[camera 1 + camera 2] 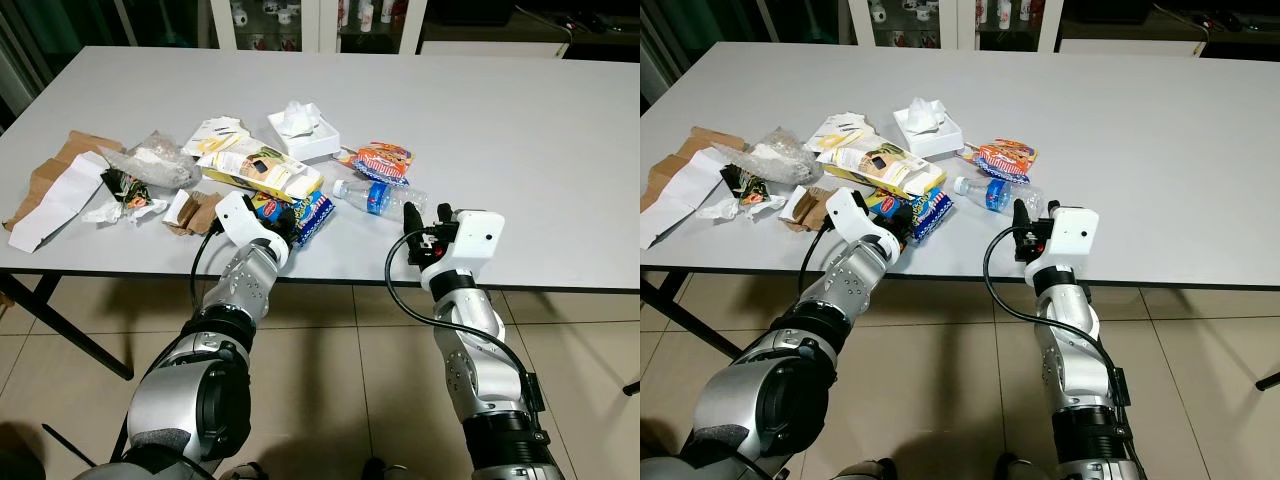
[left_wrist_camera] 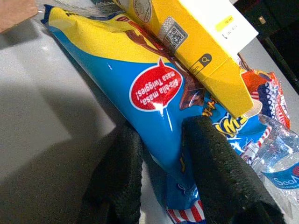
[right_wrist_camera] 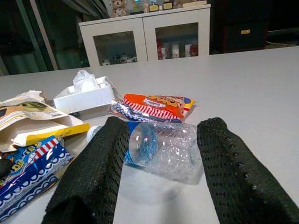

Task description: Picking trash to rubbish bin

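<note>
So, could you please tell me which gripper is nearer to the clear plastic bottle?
Right. The right gripper is open just short of the plastic bottle; the left gripper straddles the blue snack bag beside it.

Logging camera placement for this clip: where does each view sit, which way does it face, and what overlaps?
Left and right eye views: head, looking down at the grey table; both silver arms show.
Left wrist view: along the left gripper, fingers straddling the blue snack bag.
Right wrist view: along the open right gripper, facing the clear crushed plastic bottle.
Shared: bag and bottle appear in every view.
</note>
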Motion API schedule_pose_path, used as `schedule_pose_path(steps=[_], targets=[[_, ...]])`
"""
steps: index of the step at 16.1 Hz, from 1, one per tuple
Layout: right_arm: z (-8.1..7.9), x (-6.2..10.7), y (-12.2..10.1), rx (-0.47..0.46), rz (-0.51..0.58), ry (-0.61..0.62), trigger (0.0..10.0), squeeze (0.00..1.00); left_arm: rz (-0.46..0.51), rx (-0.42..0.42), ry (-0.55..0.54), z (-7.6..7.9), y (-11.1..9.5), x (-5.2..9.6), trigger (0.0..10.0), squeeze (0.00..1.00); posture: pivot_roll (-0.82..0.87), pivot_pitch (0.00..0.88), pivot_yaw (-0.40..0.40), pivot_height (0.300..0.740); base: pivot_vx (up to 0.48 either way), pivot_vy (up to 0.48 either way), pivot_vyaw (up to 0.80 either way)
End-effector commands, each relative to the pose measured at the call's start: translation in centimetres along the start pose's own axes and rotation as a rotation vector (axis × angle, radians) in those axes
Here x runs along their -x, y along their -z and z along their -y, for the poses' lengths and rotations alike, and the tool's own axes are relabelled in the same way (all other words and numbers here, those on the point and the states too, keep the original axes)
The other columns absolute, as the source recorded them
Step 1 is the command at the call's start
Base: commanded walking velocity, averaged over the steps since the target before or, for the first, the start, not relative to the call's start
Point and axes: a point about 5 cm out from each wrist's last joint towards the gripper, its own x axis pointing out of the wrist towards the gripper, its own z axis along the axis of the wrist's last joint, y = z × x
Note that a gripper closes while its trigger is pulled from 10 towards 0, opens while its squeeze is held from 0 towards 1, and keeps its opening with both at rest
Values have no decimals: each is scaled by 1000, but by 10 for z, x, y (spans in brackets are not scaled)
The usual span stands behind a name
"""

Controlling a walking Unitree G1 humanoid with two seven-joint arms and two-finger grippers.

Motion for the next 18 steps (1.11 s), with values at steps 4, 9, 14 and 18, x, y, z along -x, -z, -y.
schedule_pose_path(steps=[4,9,14,18], targets=[[0,0,-2,-7,-1,5,10000,0,-158,14,-69,-14,37,5,0,0,-46,147,13,740,0,0,0],[0,-1,-1,-8,-4,5,10000,0,-161,9,-56,-12,37,5,0,0,-44,146,14,740,0,0,0],[-1,-2,-1,-8,-4,2,10000,0,-158,6,-48,-9,37,5,0,0,-43,140,13,740,0,0,0],[-1,-3,-1,-8,-5,-1,10000,0,-160,2,-44,-9,38,5,0,0,-41,135,14,740,0,0,0]])
